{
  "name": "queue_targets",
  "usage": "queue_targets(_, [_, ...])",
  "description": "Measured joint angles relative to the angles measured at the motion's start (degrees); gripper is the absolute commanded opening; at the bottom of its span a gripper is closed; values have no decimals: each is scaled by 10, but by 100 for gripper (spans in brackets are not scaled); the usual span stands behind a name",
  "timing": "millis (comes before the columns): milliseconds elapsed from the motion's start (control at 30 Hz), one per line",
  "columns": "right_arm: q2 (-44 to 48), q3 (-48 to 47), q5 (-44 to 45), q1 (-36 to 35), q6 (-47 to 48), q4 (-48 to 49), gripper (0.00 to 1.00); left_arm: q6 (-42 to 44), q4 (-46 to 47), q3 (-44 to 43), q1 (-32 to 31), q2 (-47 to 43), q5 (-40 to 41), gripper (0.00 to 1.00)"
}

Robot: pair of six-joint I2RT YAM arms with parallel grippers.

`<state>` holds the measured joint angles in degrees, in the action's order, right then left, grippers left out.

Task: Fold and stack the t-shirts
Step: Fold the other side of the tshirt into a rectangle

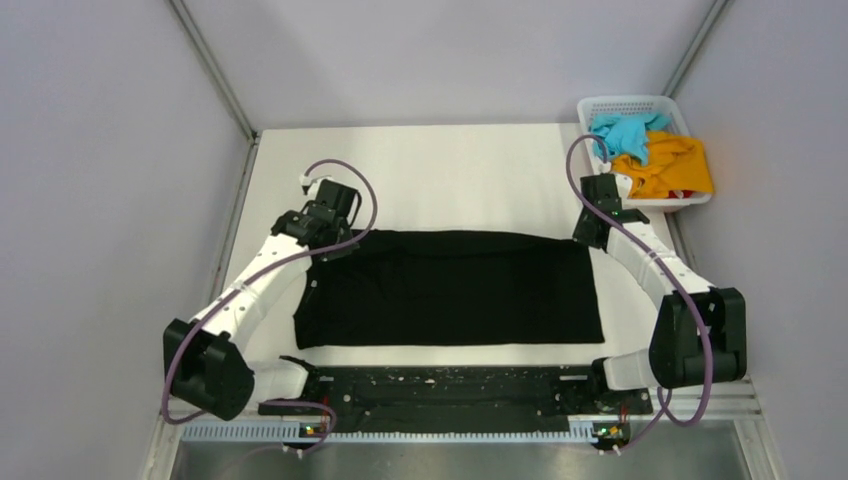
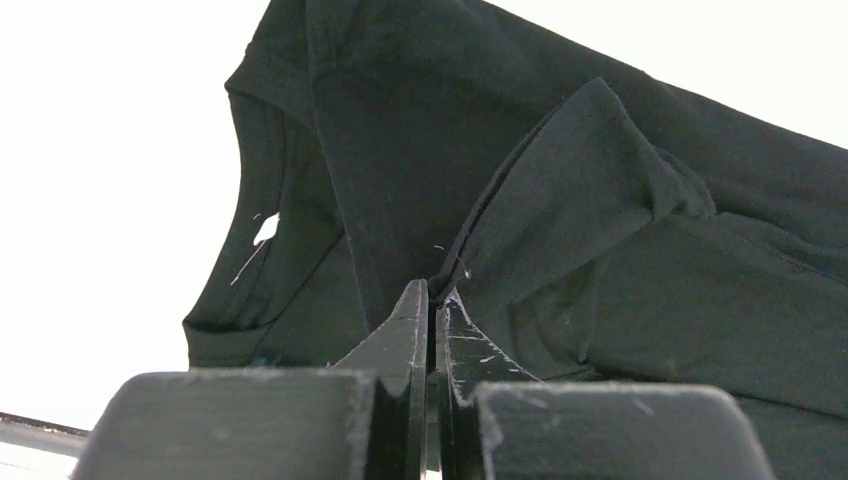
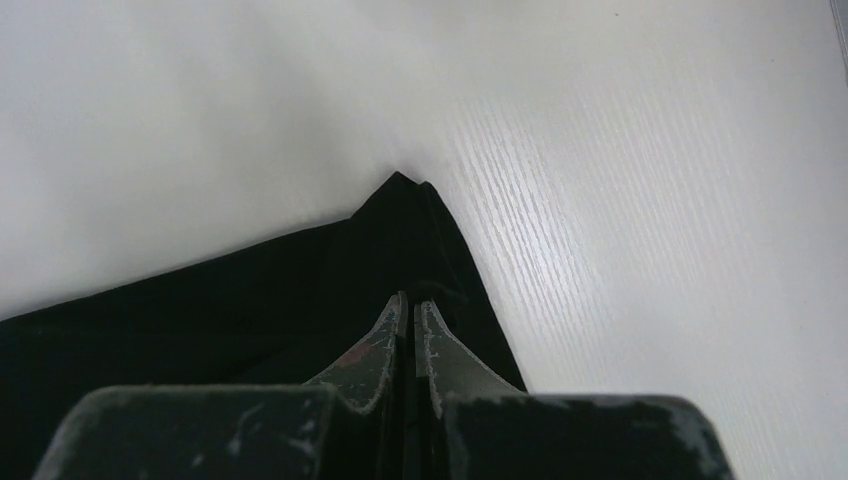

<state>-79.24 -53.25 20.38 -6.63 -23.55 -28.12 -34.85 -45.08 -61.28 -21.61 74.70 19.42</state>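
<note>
White surface (image 1: 450, 170) between pale grey walls fills the overhead view, and the black t-shirt (image 1: 450, 290) lies flat across its middle as a wide band. Its long axis runs from left to right of the frame. The white basket (image 1: 620, 103) sits in the upper right corner, well apart from the band. It holds the turquoise t-shirt (image 1: 625, 135) and the orange t-shirt (image 1: 675, 165), both crumpled.

The left tool (image 1: 338, 238) is at the band's upper left corner and the right tool (image 1: 590, 235) is at its upper right corner. Both tools are on the band's upper long edge, and the whole body of the cloth lies toward the bottom of the frame from them. Each arm is nearer its own end.

In the left wrist view the fingers (image 2: 410, 330) are pressed together. A raised ridge of black cloth runs up and to the right from their tips, so they seem to be pinching the sleeve area. In the right wrist view the fingers (image 3: 385, 340) are likewise pressed together over the pointed corner. Whether any cloth sits between them cannot be told.

The black shirt looks partly folded. The likely next move is to open the fingers of both tools at this upper edge.
</note>
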Motion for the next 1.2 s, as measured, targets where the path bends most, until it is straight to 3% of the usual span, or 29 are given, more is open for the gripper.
queue_targets(333, [3,0,5,0,0,-23,0,-26,-52,30,-3,-105,-4,0])
queue_targets(667, [14,0,-7,0,-1,-50,2,-63,-82,99,-12,-143,-38,0])
queue_targets(767, [14,3,-8,0,-6,-65,5,-89,-95,135,-14,-143,-43,13])
queue_targets(867, [14,15,-6,0,-19,-81,18,-111,-110,170,-15,-143,-59,41])
queue_targets(900, [14,19,-3,0,-27,-93,29,-111,-113,172,-15,-143,-61,50])
queue_targets(933, [14,20,2,0,-34,-105,50,-113,-119,174,-16,-144,-68,63])
queue_targets(967, [14,22,10,0,-43,-118,62,-115,-123,174,-17,-148,-77,93])
queue_targets(1033, [15,22,24,0,-55,-145,81,-113,-122,174,-19,-168,-97,99])
queue_targets(1067, [18,22,29,0,-62,-155,97,-110,-120,174,-19,-179,-106,99])
queue_targets(1200, [58,22,38,0,-74,-174,99,-96,-82,174,-21,-212,-137,99])
